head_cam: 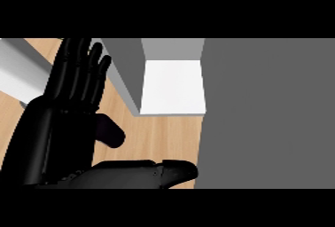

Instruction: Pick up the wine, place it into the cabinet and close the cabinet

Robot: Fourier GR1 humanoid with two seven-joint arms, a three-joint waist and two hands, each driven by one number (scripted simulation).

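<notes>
The cabinet's interior shows as a white shelf (173,86) between a grey side wall (124,62) and a large grey door panel (268,115) that fills the right of the view. The dark wine bottle shows partly behind my left hand; the door hides most of the cabinet's inside. My left hand (62,119) stands close to the camera at the left, open, fingers straight up, thumb (110,132) out to the right. Its thumb lies low along the bottom edge, stretched to the right, its tip (183,170) just short of the door's left edge.
The wooden counter (163,137) shows between the hand and the cabinet. A pale grey surface (16,71) lies at the upper left, behind the left hand.
</notes>
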